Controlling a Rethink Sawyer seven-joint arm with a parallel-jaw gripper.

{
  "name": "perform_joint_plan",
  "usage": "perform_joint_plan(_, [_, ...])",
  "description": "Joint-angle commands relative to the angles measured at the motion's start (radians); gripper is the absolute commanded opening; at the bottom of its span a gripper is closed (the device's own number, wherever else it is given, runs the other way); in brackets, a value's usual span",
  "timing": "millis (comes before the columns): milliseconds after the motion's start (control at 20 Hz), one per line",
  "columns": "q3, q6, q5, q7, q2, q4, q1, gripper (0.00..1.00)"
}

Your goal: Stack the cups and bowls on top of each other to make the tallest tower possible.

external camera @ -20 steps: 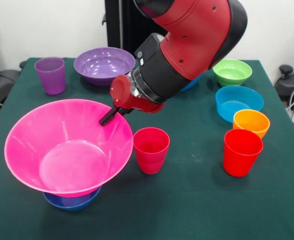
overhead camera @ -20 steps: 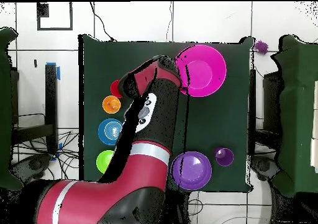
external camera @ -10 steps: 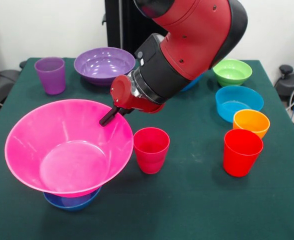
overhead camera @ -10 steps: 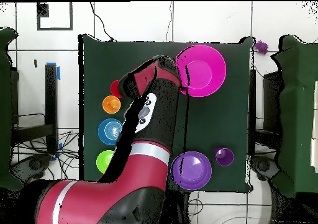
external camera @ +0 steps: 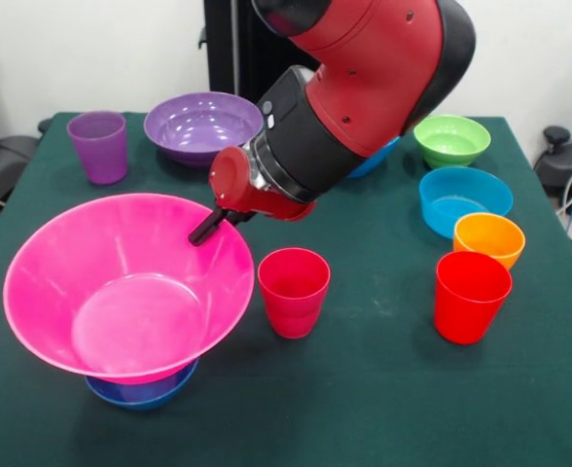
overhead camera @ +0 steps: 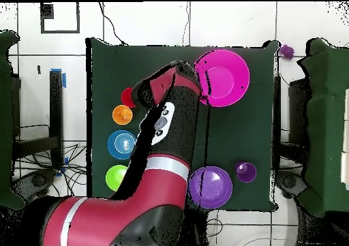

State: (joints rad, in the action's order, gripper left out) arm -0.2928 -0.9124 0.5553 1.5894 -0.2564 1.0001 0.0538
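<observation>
My gripper [external camera: 211,227] is shut on the far right rim of the huge pink bowl [external camera: 121,292]. One black finger shows inside the rim. The pink bowl hangs tilted, its base over a blue bowl [external camera: 140,387] at the table's near left. The magenta-pink cup [external camera: 294,290] stands just right of it. The red cup [external camera: 472,296] stands near right, the purple cup [external camera: 98,146] far left, with the large purple bowl [external camera: 203,122] beside it. In the overhead view the pink bowl [overhead camera: 221,76] shows at the arm's tip.
The orange cup [external camera: 488,236], the cyan bowl [external camera: 464,197] and the green bowl [external camera: 451,139] line the right side. Another blue bowl [external camera: 378,158] is mostly hidden behind the arm. The arm spans the table's middle.
The gripper and the pink bowl have barely moved. The other cups and bowls have not moved.
</observation>
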Motion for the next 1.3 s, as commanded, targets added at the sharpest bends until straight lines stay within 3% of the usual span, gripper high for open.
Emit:
perform_joint_plan(50, [0.132, 0.081, 0.062, -0.208, 0.027, 0.005, -0.047, 0.0])
perform_joint_plan(1300, [0.152, 0.062, 0.052, -0.181, 0.066, -0.066, -0.044, 0.0])
